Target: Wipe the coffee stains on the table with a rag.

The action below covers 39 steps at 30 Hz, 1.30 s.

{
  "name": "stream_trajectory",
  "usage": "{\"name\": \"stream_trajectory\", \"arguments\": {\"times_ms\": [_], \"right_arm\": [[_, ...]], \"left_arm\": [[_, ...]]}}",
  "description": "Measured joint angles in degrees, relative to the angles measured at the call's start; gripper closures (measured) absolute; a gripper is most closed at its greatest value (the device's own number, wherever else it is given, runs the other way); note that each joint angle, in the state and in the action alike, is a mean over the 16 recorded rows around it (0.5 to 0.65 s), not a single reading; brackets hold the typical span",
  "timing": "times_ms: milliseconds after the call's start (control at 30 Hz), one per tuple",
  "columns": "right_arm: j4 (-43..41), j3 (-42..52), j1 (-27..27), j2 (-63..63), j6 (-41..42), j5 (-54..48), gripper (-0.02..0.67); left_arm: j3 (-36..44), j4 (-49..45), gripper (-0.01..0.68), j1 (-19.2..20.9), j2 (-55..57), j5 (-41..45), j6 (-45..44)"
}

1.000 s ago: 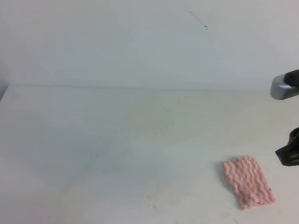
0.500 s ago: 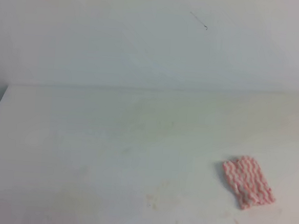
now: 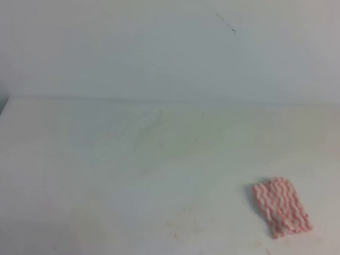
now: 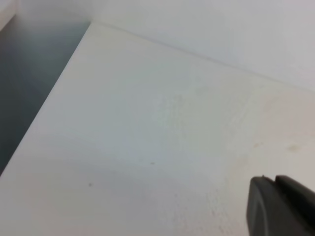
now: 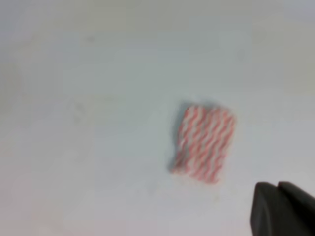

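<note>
From the exterior high view you had the rag [image 3: 282, 207] lying flat and loose on the table [image 3: 86, 156], with neither arm in sight. No clear tan puddle showed; only faint yellowish smears and a few pale brown splotches [image 3: 173, 228] lay to the left of the rag, a little nearer the front edge, well apart from it. I judged those to be what was left of the coffee stains, though they were too faint to be sure. A tiny dark speck sat below them, nearer the front edge.

From the left wrist view you saw bare tabletop running to its far edge and the wall, with no rag in frame. Only a dark corner of the left gripper [image 4: 280, 206] showed at the lower right, so I could not tell whether it was spread or closed; nothing was visibly in it.

From the right wrist view, which was blurred, the rag lay untouched on the table, and the right gripper [image 5: 283, 209] showed only as a dark corner below and to the right of the rag, apart from it. Its state could not be read either.

My judgement was that the wiping looked largely done; if not, you needed to bring the right arm down over the rag and grasp it.

No writing, brand or label was legible anywhere.
</note>
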<state>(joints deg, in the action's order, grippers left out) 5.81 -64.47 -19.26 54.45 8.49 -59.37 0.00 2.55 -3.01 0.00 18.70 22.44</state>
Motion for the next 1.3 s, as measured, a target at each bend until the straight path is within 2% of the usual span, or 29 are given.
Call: {"name": "stream_trajectory", "arguments": {"times_ms": [133,300,633,800,1000,1300], "right_arm": [[-1.3,1.4,1.8,-4.6,3.2,5.1,0.653],[-2.9,6.8,5.8,-13.3,7.2,16.3,0.653],[-2.4,30.0,17.0,-32.9,9.0,36.9,0.653],[-0.3,42.9,21.2,-40.9,8.7,41.3,0.653],[3.1,55.4,23.8,-48.6,8.6,45.2,0.653],[7.3,65.0,24.8,-55.2,8.5,45.4,0.653]], "left_arm": [[0.0,0.0,0.674,0.0,0.0,0.0,0.0],[0.0,0.0,0.674,0.0,0.0,0.0,0.0],[0.0,0.0,0.674,0.0,0.0,0.0,0.0],[0.0,0.0,0.674,0.0,0.0,0.0,0.0],[0.0,0.0,0.674,0.0,0.0,0.0,0.0],[0.0,0.0,0.674,0.0,0.0,0.0,0.0]]}}
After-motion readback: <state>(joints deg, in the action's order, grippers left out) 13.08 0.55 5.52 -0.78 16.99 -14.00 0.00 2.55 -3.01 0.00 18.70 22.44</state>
